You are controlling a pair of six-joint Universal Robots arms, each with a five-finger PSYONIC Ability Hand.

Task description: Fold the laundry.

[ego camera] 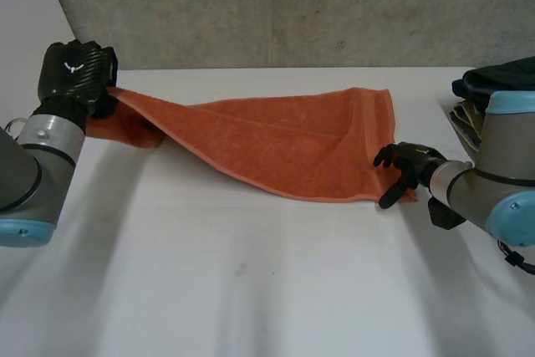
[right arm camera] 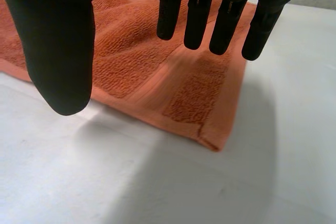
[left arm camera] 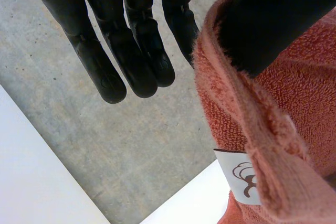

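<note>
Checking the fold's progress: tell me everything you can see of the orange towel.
The orange towel is terry cloth with a flat woven band near its end and a white label at one hem. It lies spread across the white table, creased. The left hand pinches its left end, lifted off the table; the right hand, open, is at the near right corner.

Towel [ego camera: 284,144]: rough terry cloth (flat-woven band nr edge); table [ego camera: 251,273] smooth, matt.

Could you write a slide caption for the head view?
Left hand pinches a raised corner of the orange towel; open right hand over the other end.
</note>
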